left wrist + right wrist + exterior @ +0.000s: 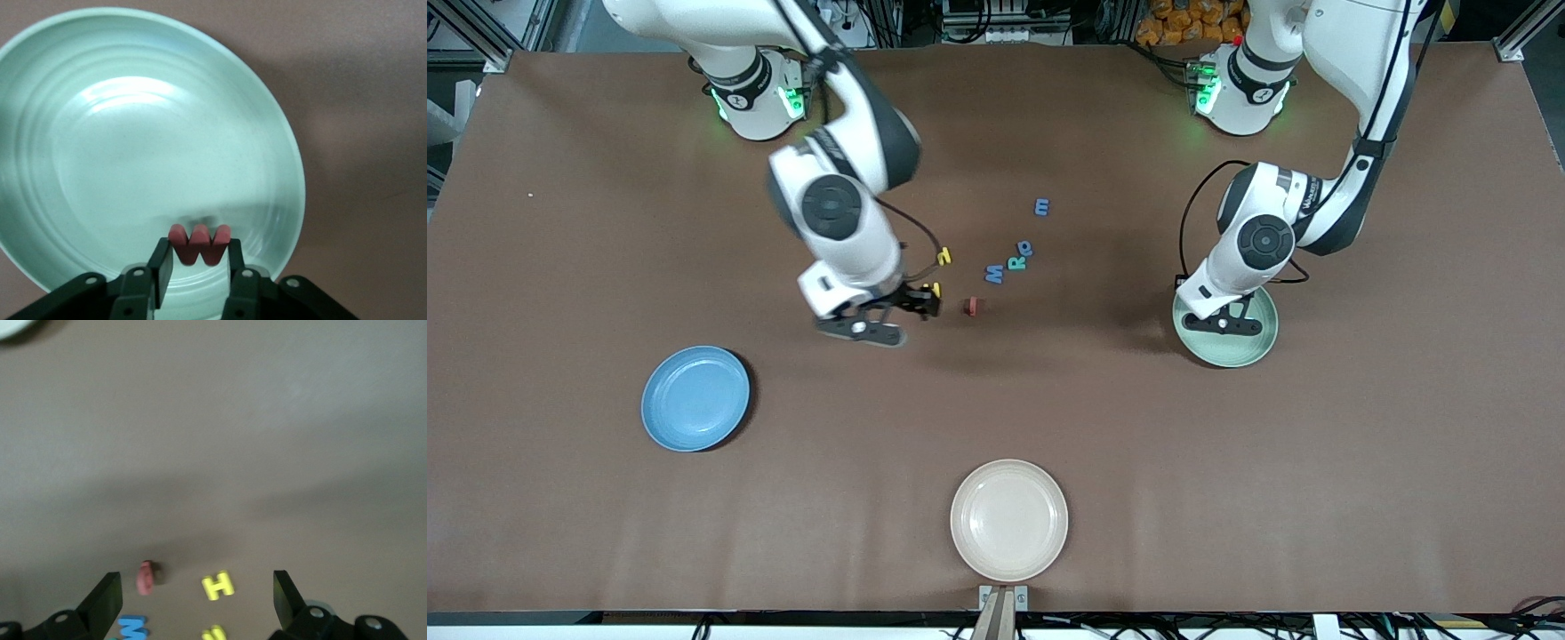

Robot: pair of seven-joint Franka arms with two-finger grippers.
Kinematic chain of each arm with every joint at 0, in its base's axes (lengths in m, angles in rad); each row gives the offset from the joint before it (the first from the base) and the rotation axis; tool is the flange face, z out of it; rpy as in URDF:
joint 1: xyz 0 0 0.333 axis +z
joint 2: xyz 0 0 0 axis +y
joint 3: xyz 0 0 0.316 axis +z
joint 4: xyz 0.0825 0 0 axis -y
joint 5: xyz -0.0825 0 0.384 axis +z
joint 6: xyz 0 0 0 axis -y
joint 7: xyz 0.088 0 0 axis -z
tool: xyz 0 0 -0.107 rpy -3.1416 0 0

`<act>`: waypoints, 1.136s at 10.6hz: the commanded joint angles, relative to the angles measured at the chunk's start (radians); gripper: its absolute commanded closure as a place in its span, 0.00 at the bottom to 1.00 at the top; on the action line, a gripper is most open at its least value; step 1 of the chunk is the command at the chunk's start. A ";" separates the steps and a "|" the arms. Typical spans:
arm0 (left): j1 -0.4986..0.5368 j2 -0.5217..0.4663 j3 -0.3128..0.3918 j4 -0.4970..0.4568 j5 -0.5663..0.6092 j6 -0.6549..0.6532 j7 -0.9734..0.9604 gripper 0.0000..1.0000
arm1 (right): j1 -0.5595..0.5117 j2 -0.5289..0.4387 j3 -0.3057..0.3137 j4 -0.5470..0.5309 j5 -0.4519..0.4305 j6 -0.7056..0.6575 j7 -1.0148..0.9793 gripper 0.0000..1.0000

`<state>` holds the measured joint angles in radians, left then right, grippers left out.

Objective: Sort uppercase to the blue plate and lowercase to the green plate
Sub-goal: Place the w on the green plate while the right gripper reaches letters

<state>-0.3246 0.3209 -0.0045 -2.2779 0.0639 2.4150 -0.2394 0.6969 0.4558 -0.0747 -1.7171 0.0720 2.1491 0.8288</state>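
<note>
Left wrist view: red w (199,245) pinched between left pincer (199,263) fingers over green plate (80,167), light, squashy foam. Right pincer (197,593) spread wide above yellow H (217,585) on tabletop (1227,489); best nipped gently across the H's flat sides.

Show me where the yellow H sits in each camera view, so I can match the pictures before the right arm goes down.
Front view: the yellow H lies on the table right by the open right gripper, mostly hidden by it, near the red letter.
Left wrist view: not in it.
Right wrist view: the yellow H lies between the open fingers, on the table.
Shared landmark: the red letter beside the H, and the blue M.
</note>
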 commanded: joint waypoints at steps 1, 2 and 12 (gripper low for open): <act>0.002 -0.026 0.005 -0.009 0.024 0.007 0.015 0.26 | 0.044 0.049 -0.010 0.014 0.009 0.028 0.058 0.00; 0.002 -0.037 0.006 -0.009 0.024 0.007 0.015 0.24 | 0.061 0.064 -0.010 0.014 0.011 0.031 0.061 0.00; 0.010 -0.236 -0.003 0.021 0.011 -0.210 0.009 0.00 | 0.154 0.198 -0.011 0.008 0.008 0.198 0.142 0.00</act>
<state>-0.3129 0.1392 -0.0027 -2.2506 0.0648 2.2554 -0.2354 0.8344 0.6427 -0.0759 -1.7175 0.0724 2.3418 0.9567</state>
